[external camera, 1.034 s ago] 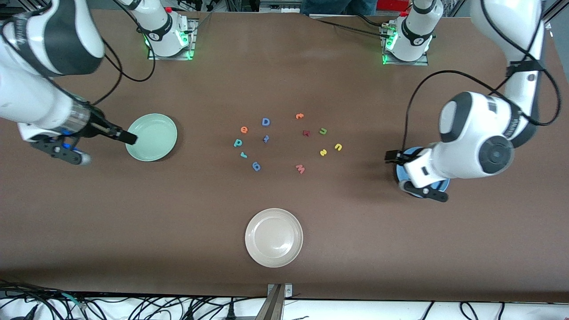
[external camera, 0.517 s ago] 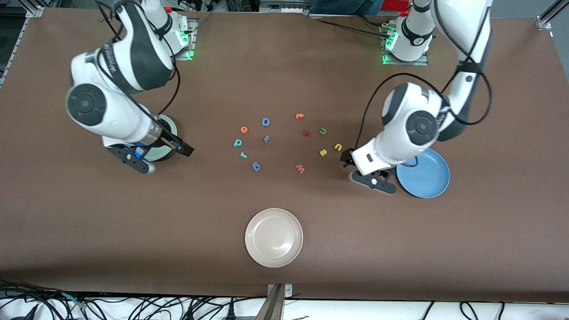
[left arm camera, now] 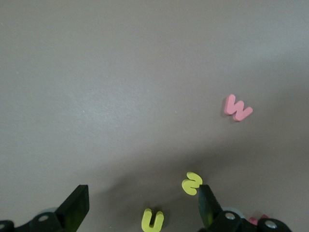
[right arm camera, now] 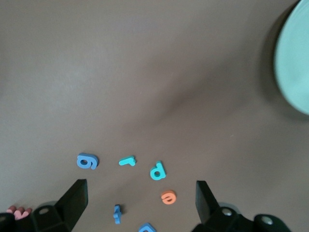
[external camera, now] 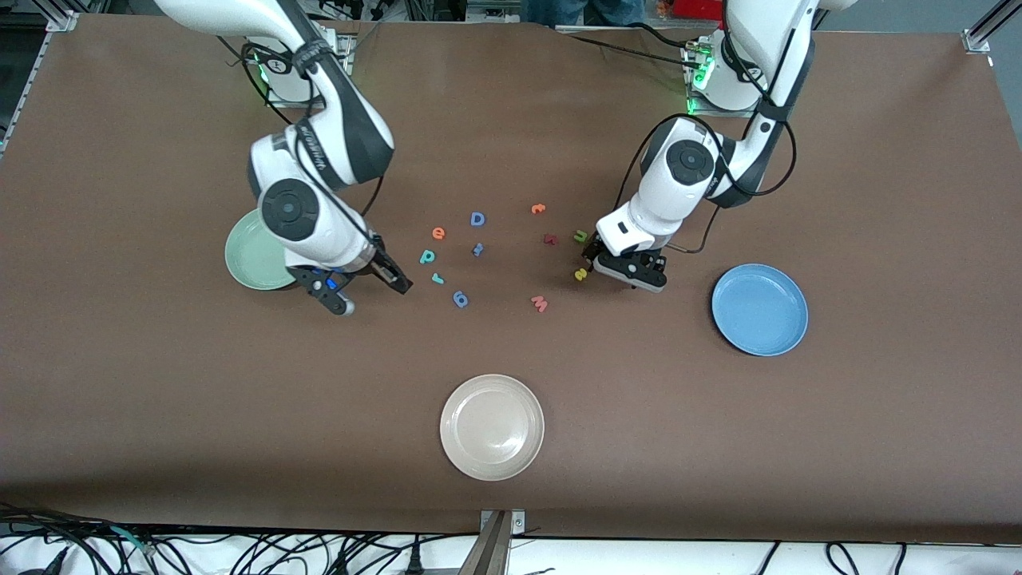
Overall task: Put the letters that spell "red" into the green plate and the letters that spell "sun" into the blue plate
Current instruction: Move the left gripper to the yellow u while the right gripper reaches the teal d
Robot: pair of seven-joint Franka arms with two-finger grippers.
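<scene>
The orange "e", the teal "d"/"p" shape and the teal "r" lie mid-table. My right gripper hangs open over the table beside the "r", empty. The green plate is partly covered by that arm. The yellow "s" and olive "u" flank my open left gripper, which is over the yellow "u". The blue plate lies toward the left arm's end.
Other letters lie among them: blue "D", small blue "t", blue "9" shape, orange "t", dark red "r", pink "w". A beige-white plate sits nearer the front camera.
Both arms swung in from the table's ends toward the letters. The right gripper left the green plate; the left gripper left the blue plate and now covers the yellow "u". Both stayed open.
</scene>
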